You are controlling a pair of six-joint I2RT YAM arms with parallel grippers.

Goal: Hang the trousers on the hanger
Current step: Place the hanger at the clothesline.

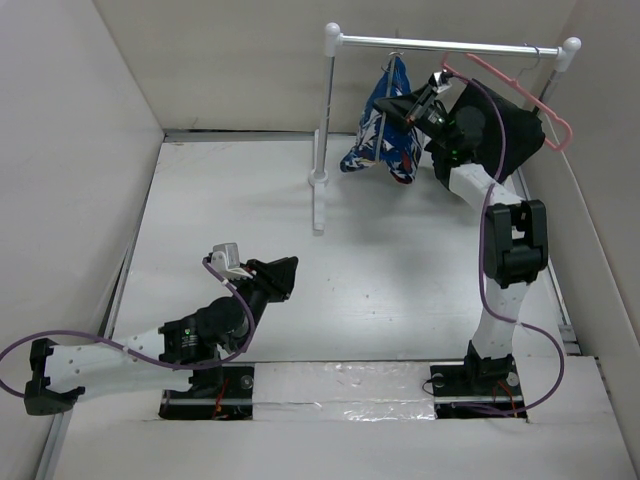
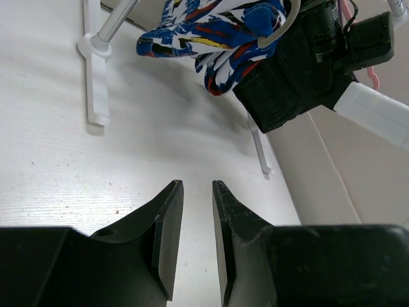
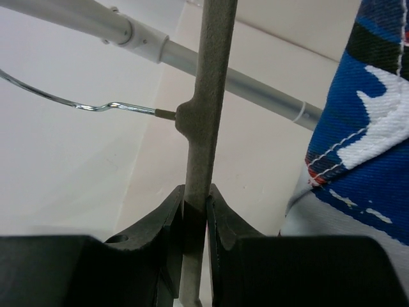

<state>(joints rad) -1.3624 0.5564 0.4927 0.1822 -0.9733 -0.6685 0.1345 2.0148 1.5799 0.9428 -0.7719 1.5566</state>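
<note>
Right hand (image 1: 424,103) is raised at the rail (image 1: 450,45) and clamped on the hanger (image 3: 211,96). The grey bar sits pinched between both fingers (image 3: 167,236), with no gap. The hanger's wire hook (image 3: 96,106) runs off to the left of the fingers, in front of the rail in the right wrist view. Trousers (image 1: 385,135) hang bunched under the rail, just beside this hand and touching the hanger side. In the right wrist view the print fills the space right of the fingers. Can't tell how the fabric sits on the bar. Black cloth (image 1: 505,130) on a pink hanger (image 1: 556,122) hangs just behind the right hand, on the far side from the trousers.

Left hand (image 1: 285,272) is well above the table (image 1: 400,290), well apart from the trousers. Its fingers (image 2: 167,236) are set narrow, with a thin strip of table showing between them and nothing held. From this hand, the trousers are up ahead, and the rack foot (image 2: 96,57) is ahead to the left.
</note>
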